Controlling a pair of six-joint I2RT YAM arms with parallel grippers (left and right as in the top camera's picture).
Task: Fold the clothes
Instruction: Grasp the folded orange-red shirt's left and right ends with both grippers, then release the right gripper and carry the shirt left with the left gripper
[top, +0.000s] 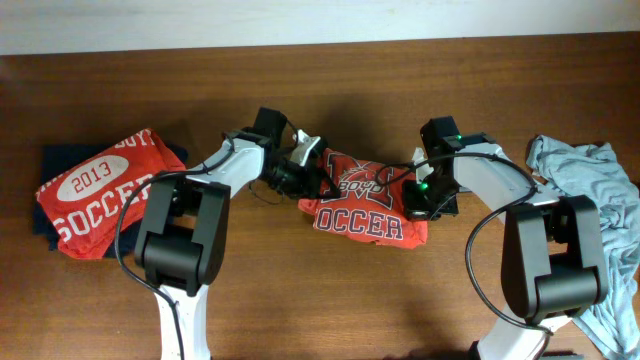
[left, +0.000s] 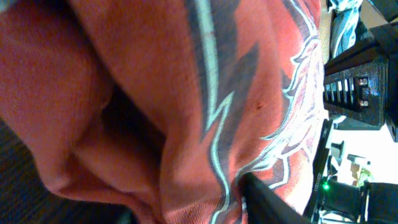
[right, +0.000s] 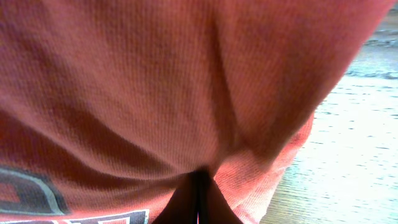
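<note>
- Closest in, the right wrist view shows the red shirt (right: 155, 93) gathering into a tight crease at the bottom of the frame. We take this to mean the right fingers (top: 420, 203) are closed on its right edge. The tips themselves are buried in cloth.
- In the left wrist view one dark finger lies against the printed fabric, and the other is hidden. The left fingers (top: 308, 172) are about half open and still closing, but we cannot tell whether they truly have the left edge. Before lifting further we should confirm that grip, since a one-sided hold would twist the shirt.
- From overhead, the shirt sits mid-desk between the two arms, already part folded, with the SOCCER lettering facing up along its near edge.
- We judge the step in hand to be a fold across the shirt, with the right side held still while the left hand works on the left side.
- To do it well we should hold the right side still and move only the left side. The cloth between them should stay lightly taut so the print side does not sag or bunch.
- We should lay the carried edge down square on the lower layer, and let go only once it rests flat on the desk (top: 330, 300).
- Further out, the folded stack (top: 95, 195) lies well to the left, and the blue garment (top: 585, 180) sits crumpled at the right edge. We should sweep clear of both.
</note>
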